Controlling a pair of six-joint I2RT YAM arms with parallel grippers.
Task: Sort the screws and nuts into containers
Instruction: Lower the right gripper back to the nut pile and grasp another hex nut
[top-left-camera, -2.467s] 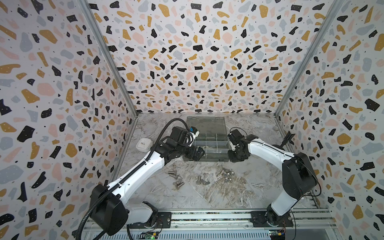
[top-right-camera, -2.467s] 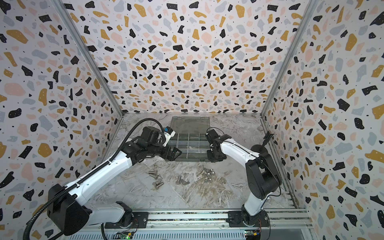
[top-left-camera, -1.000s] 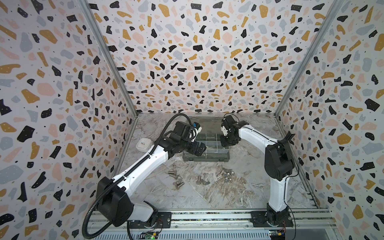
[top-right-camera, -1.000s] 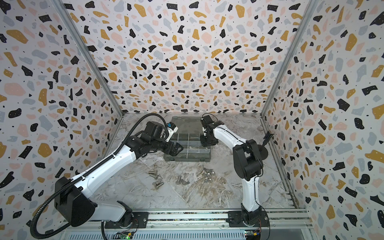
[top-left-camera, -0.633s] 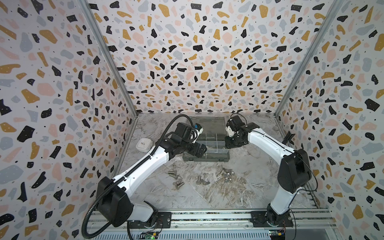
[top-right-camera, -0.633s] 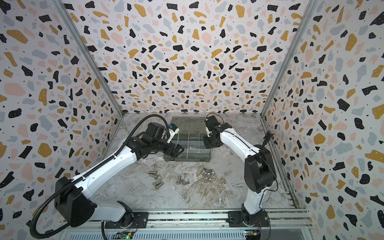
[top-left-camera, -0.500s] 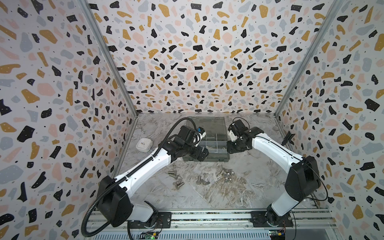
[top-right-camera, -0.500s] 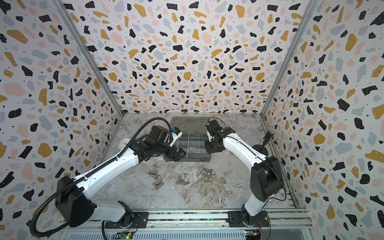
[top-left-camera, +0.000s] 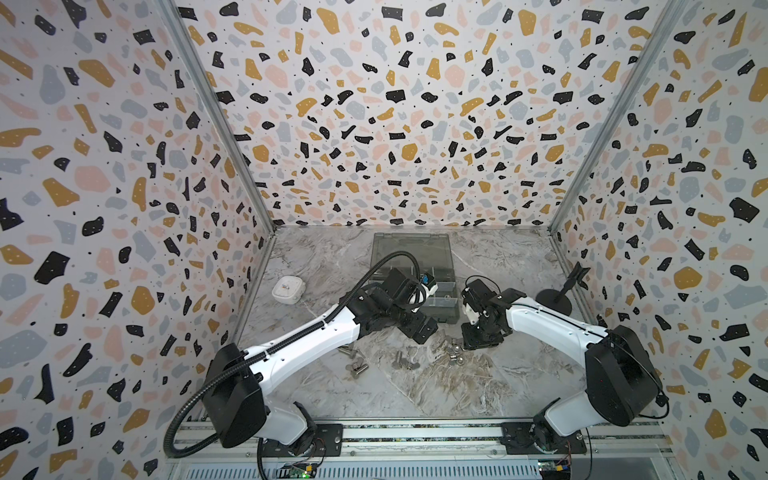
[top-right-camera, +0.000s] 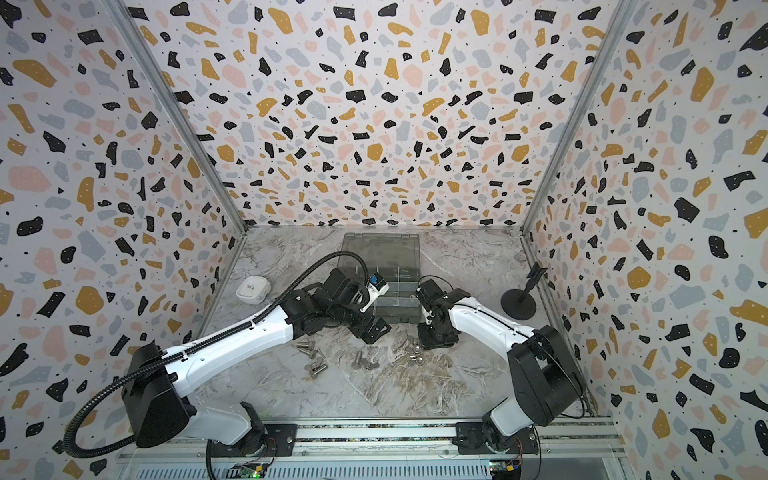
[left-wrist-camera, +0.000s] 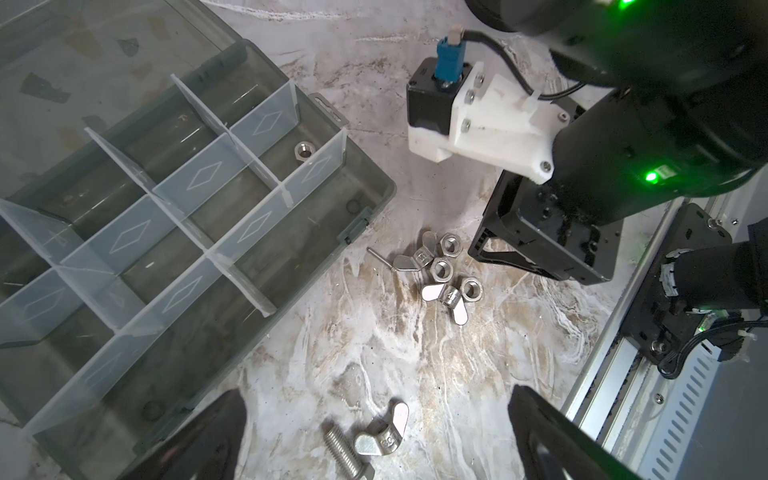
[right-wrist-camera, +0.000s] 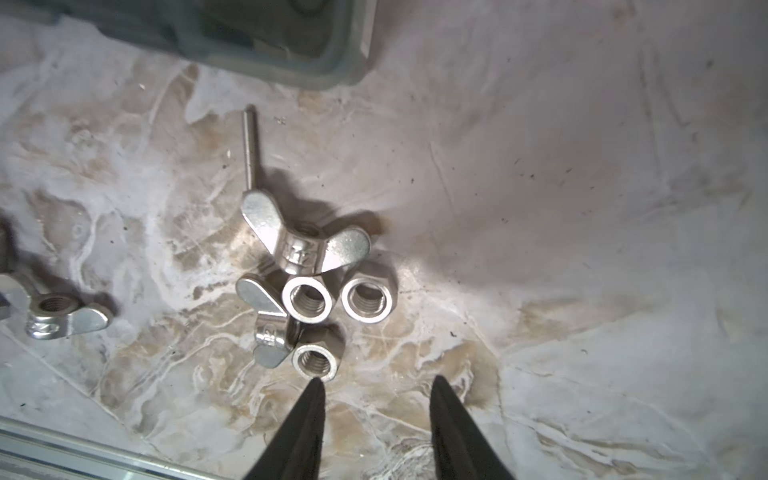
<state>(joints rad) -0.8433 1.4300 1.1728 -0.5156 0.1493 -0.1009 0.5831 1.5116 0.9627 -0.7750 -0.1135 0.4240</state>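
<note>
Right wrist view — shiny silver nuts (right-wrist-camera: 305, 253), hex and winged, clustered — right tool (right-wrist-camera: 376, 380) spread.

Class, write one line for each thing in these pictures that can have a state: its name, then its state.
organiser box, lid open and laid back flat
boxed nut, lying in one compartment
left gripper, open, empty
right gripper, open, empty, over the loose nuts
loose nuts, clustered on the table, unsorted
screws, lying on the table, unsorted
white case, appears shut
</note>
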